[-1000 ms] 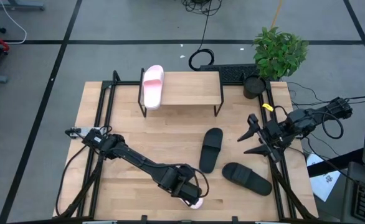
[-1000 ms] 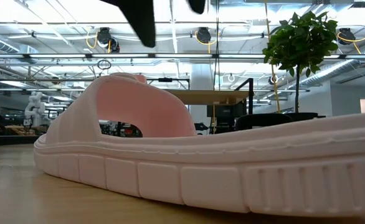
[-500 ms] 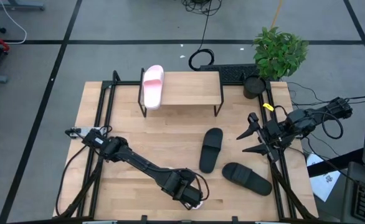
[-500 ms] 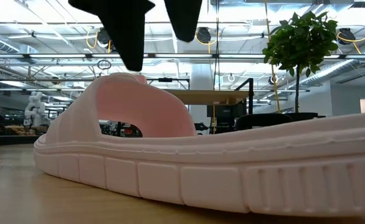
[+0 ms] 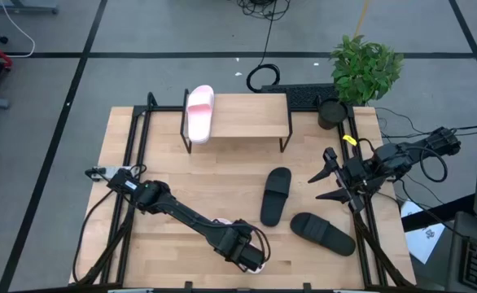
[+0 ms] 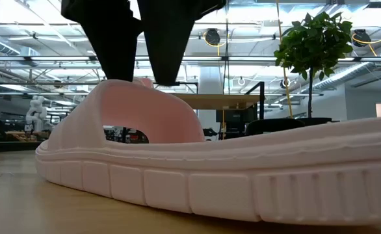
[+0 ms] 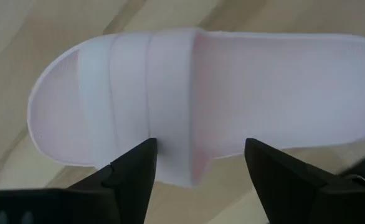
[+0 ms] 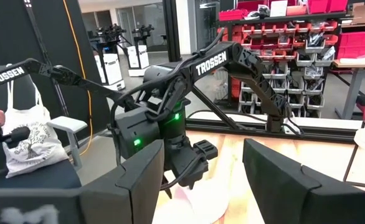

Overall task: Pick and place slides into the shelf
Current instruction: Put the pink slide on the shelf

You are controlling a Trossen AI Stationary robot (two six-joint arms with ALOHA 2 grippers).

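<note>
Left hand seemingly lower over pink slide

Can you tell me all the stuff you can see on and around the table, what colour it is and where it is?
Pale pink slide sandals: two; one on the shelf's left end, one at the table's near edge under the left gripper.
Matte black slide sandals: two; one mid-table, one nearer the right front.
Low light wooden shelf on black legs: one, at the table's back.
Green potted plant: one, back right corner.
Black keyboard: one, behind the shelf.
Left gripper: open, fingers still above the pink slide.
Right gripper: open, waiting at the right edge.
</note>
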